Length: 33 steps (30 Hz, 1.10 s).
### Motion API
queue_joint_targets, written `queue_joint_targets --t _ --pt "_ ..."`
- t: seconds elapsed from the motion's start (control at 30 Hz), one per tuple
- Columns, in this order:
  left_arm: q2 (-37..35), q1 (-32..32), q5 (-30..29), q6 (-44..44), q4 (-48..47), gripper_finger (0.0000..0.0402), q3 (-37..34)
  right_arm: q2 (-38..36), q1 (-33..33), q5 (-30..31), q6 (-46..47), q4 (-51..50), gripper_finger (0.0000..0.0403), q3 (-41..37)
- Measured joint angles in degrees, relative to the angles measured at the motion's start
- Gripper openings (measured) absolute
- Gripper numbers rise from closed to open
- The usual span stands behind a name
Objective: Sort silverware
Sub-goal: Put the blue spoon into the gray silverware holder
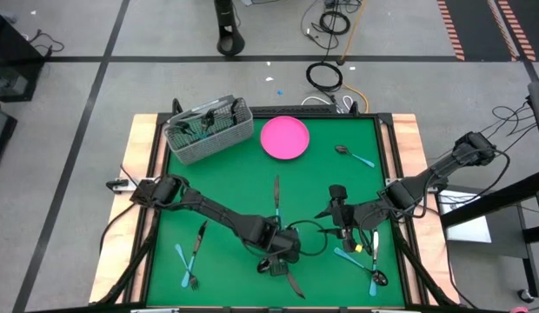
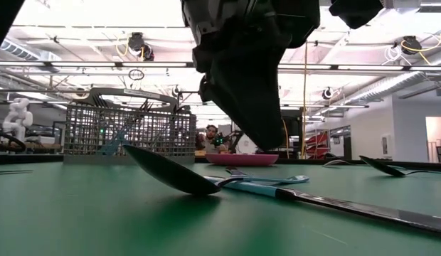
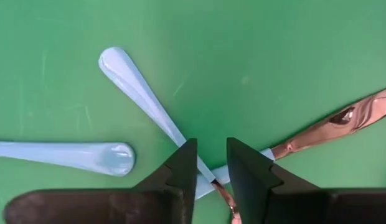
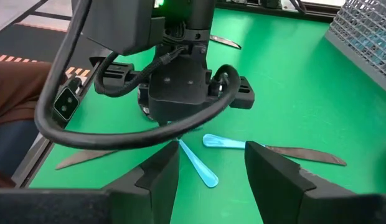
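Observation:
My left gripper point(image 1: 279, 257) points down over a small cluster of silverware near the table's near edge. Its fingers stand narrowly apart on either side of the thin neck point(image 3: 208, 177) of a blue-handled spoon point(image 3: 142, 92); I see no touch. The spoon lies flat on the green mat and also shows in the low view point(image 2: 179, 173). A second blue handle point(image 3: 75, 155) and a blue-handled knife point(image 3: 339, 119) lie beside it. My right gripper point(image 4: 211, 167) point(image 1: 337, 224) is open and empty, above the mat just right of the left gripper.
A grey wire basket point(image 1: 209, 130) with several utensils stands at the far left, and a pink plate point(image 1: 284, 137) beside it. Loose pieces lie on the mat: a spoon point(image 1: 352, 156), a knife point(image 1: 276, 196), utensils at the near left point(image 1: 189, 261) and near right point(image 1: 365, 259).

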Motion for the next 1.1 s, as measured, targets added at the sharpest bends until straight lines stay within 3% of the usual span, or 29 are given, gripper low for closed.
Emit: queue_joint_targets --t 0.37,0.87,1.1 --pt "-0.13 -0.26 -2.22 -5.97 2.19 0.0179 -3.89 0.0 0.0 -0.02 0.02 -0.14 0.0171 0.0" --pt "4.83 -0.68 -2.76 -5.98 3.31 0.0179 -3.43 0.02 0.0 -0.04 0.02 -0.44 0.0171 -0.02" --pt "5.01 -0.73 -2.99 -5.99 2.7 0.0118 -3.47 0.02 -0.02 -0.01 0.02 -0.44 0.0171 -0.02"
